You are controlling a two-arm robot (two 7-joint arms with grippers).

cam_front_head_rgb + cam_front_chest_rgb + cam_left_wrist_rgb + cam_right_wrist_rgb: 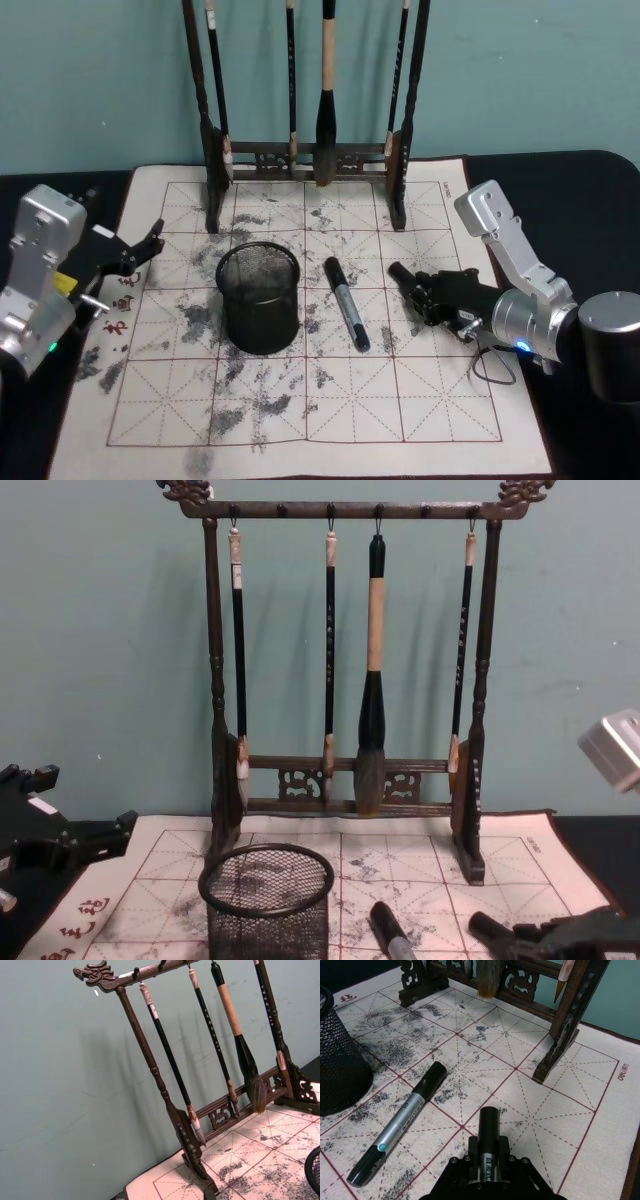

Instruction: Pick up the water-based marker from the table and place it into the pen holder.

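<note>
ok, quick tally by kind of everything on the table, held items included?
hanging brushes: 4
markers: 2, one lying on the mat, one held in the right gripper
pen holder: 1
brush rack: 1
mat: 1
total: 9

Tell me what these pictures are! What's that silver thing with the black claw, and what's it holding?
It's a robot with two arms ending in grippers. One picture looks down from its head, one across from its chest, and one comes from each wrist. An ink-stained mat holds a black mesh pen holder, a marker beside it, and a brush rack with hanging brushes. The right gripper is shut on a second marker near the mat's right side. The left gripper sits at the mat's left edge.
</note>
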